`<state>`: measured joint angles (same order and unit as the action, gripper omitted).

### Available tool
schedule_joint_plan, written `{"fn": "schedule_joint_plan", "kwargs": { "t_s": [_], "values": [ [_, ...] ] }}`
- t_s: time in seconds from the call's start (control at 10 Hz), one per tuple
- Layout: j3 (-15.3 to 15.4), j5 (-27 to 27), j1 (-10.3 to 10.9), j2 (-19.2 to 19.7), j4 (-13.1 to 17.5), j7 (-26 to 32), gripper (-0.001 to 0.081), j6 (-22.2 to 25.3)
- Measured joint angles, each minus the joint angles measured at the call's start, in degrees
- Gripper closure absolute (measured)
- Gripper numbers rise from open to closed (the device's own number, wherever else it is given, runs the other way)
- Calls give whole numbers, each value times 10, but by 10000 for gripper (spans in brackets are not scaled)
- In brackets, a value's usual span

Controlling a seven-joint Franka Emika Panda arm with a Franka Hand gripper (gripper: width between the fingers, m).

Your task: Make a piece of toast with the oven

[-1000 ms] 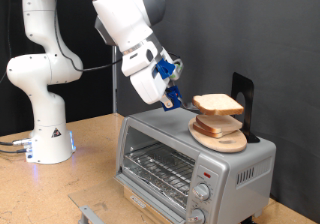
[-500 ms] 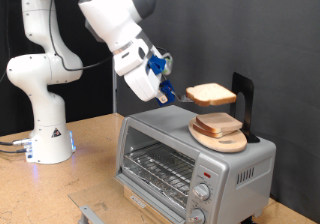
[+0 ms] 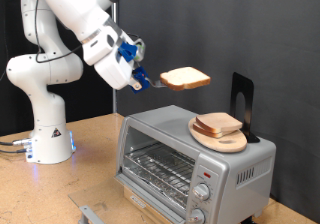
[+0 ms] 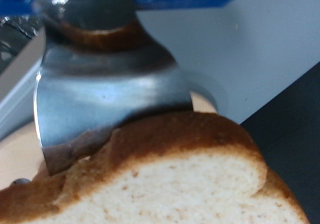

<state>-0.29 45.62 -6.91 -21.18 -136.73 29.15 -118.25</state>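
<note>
wooden tabletop under the oven [image 3: 195, 164], door open, rack bare. above the oven's top: gripper [image 3: 150, 81] holding a spatula with the piece of toast [image 3: 186, 79] on it, held flat in mid-air. on the oven's top: wooden plate [image 3: 222, 139] carrying more bread slices [image 3: 219, 124].

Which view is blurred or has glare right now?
Exterior view: sharp, evenly lit, the piece of toast crisp on the spatula above the oven. Wrist view: toast fills the frame close-up, soft focus, with glare on the metal spatula.
</note>
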Motion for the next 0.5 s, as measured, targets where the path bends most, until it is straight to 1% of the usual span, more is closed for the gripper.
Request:
{"fn": "schedule_joint_plan", "kwargs": {
  "t_s": [0.2,0.4,0.5],
  "values": [
    [-11,-8,-7,-16,-10,8,321,10],
    [-15,-8,-7,-12,-10,12,321,14],
    [-27,-3,-10,-8,-10,23,321,15]
  ]
}}
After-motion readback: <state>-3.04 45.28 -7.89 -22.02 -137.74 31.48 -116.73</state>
